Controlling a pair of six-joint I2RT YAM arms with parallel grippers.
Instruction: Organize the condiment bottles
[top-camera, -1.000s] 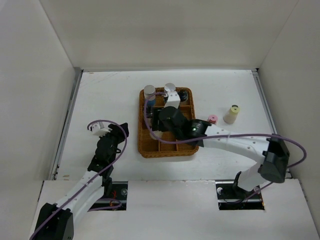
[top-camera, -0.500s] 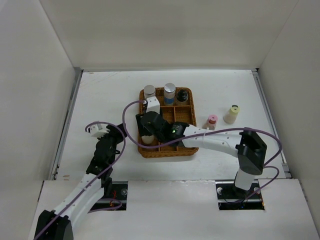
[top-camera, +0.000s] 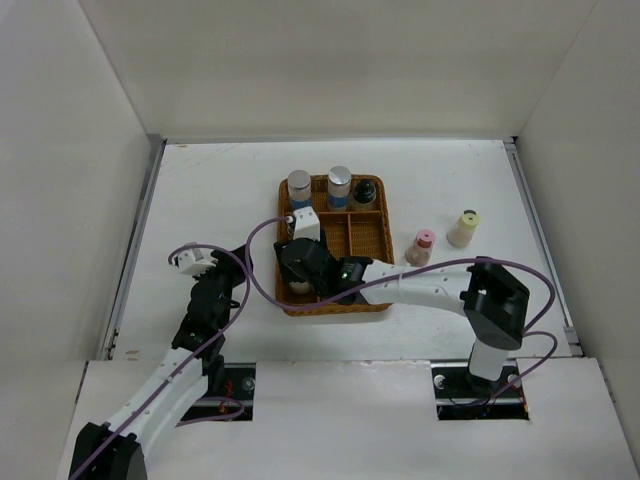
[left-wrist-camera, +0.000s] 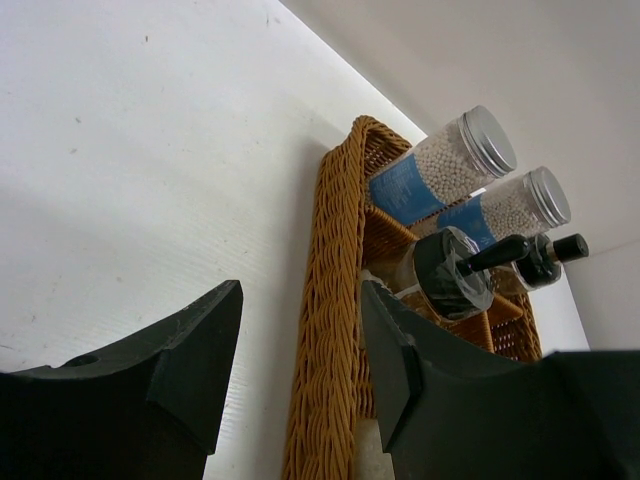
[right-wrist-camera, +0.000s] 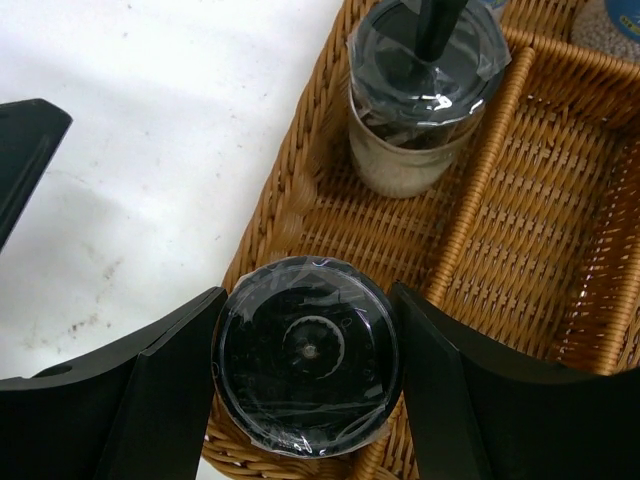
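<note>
My right gripper (right-wrist-camera: 305, 345) is shut on a beige bottle with a black top (right-wrist-camera: 305, 360), standing in the front left compartment of the wicker tray (top-camera: 372, 240). In the top view the right gripper (top-camera: 300, 272) is over that corner. Behind it stands a second black-topped bottle (right-wrist-camera: 420, 100). Two blue-labelled bottles with silver caps (top-camera: 299, 187) (top-camera: 339, 185) and a dark-topped bottle (top-camera: 365, 192) stand in the tray's back row. A pink-topped bottle (top-camera: 423, 245) and a yellow-topped bottle (top-camera: 464, 227) stand on the table to the right of the tray. My left gripper (top-camera: 228, 285) is open and empty, left of the tray.
In the left wrist view the tray's left rim (left-wrist-camera: 335, 300) lies ahead between the open fingers, with the two blue-labelled bottles (left-wrist-camera: 440, 165) (left-wrist-camera: 510, 205) beyond it. White walls enclose the table on three sides. The right arm's cable loops over the tray's left edge.
My right gripper lowered into the tray's front left compartment with the black-topped bottle. The left arm stayed almost still.
</note>
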